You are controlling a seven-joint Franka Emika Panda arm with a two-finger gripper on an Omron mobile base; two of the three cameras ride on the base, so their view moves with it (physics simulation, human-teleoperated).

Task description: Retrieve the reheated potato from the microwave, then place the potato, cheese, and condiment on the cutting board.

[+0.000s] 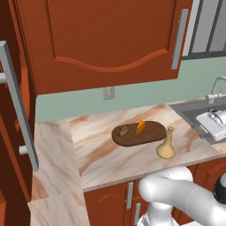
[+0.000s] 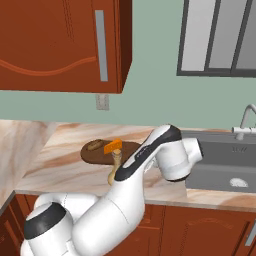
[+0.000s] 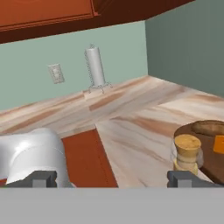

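Note:
The dark oval cutting board (image 1: 150, 134) lies on the marble counter. On it rest the tan potato (image 1: 125, 130) and the orange cheese wedge (image 1: 140, 127). The beige condiment bottle (image 1: 166, 145) stands upright on the counter just off the board's right front edge. In the hand view its cap (image 3: 187, 146) is close ahead of the right fingertip (image 3: 183, 177), with the potato (image 3: 209, 127) and cheese (image 3: 218, 144) behind it. My gripper (image 3: 112, 177) is open and holds nothing. Its white hand (image 1: 212, 124) hovers to the right of the bottle over the sink's edge. The microwave is out of view.
A steel sink (image 2: 220, 165) with a faucet (image 2: 246, 120) lies right of the board. Red-brown wall cabinets (image 1: 110, 39) hang above the counter. A paper-towel holder (image 3: 95, 68) stands far along the wall near an outlet (image 1: 108, 92). My arm's elbow (image 2: 172, 155) rises beside the bottle.

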